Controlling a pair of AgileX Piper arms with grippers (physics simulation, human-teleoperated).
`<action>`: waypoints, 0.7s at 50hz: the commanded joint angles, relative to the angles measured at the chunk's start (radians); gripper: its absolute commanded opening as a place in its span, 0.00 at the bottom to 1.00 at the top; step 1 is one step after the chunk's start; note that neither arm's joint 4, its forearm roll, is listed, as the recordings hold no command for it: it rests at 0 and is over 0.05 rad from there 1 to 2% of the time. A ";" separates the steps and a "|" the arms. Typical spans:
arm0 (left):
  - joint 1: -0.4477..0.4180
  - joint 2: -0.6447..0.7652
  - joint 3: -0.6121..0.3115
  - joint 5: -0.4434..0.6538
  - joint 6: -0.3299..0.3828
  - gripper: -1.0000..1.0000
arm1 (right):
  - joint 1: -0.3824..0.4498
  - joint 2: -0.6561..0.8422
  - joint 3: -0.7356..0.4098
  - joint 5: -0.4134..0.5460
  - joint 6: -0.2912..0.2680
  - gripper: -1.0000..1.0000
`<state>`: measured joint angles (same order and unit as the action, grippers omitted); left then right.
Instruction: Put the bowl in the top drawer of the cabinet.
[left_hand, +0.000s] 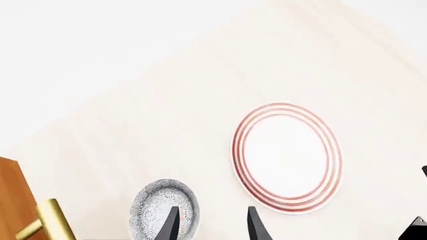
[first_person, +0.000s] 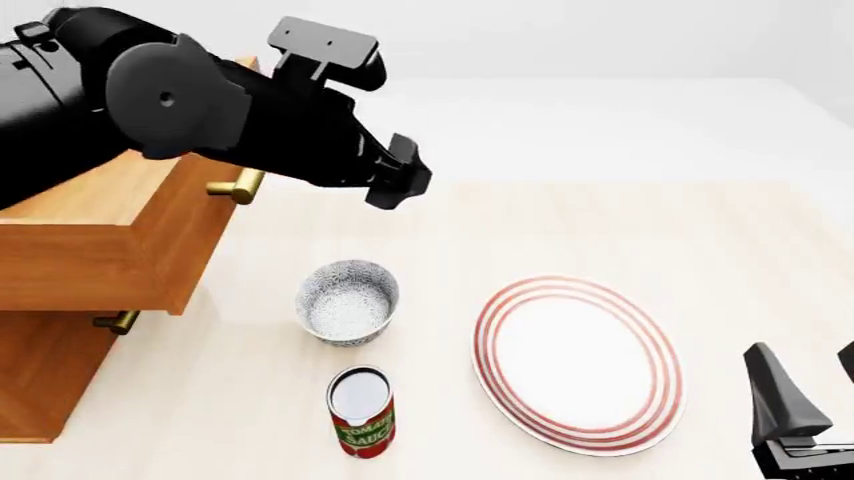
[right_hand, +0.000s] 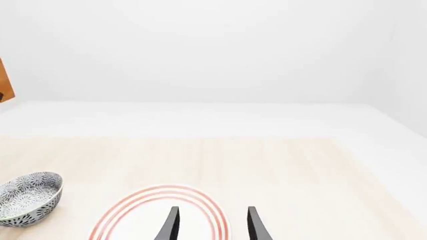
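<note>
The bowl (first_person: 347, 300), white with a dense blue-grey speckle, stands upright on the table just right of the cabinet (first_person: 40, 370). The top drawer (first_person: 80, 270) stands pulled out, its brass handle (first_person: 238, 186) facing the bowl. My left gripper (first_person: 396, 176) hangs in the air beyond the bowl, past the handle, and touches neither. In the left wrist view its fingers (left_hand: 172, 226) stand apart with nothing between them, and the bowl (left_hand: 163, 207) lies beside one of them. My right gripper (first_person: 801, 385) is open at the near right, over the plate's edge; its view shows the bowl (right_hand: 27, 197) at the lower left.
A large white plate (first_person: 578, 362) with red rings lies right of the bowl. A red tomato sauce can (first_person: 362, 411) stands upright just in front of the bowl. The lower drawer's small brass handle (first_person: 120, 322) shows under the top drawer. My left arm hides part of the drawer's opening.
</note>
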<state>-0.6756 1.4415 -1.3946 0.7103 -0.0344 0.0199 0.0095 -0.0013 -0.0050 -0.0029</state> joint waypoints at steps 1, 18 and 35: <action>0.015 0.039 0.023 -0.034 -0.004 1.00 | 0.000 0.000 0.000 0.000 0.000 1.00; 0.029 0.091 0.045 -0.073 -0.028 1.00 | 0.000 0.000 0.000 0.000 0.000 1.00; 0.054 0.129 0.070 -0.112 -0.014 1.00 | 0.000 0.000 0.000 0.000 0.000 1.00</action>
<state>-0.6307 1.5448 -1.3431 0.6303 -0.0511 0.0199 0.0095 -0.0013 -0.0050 -0.0029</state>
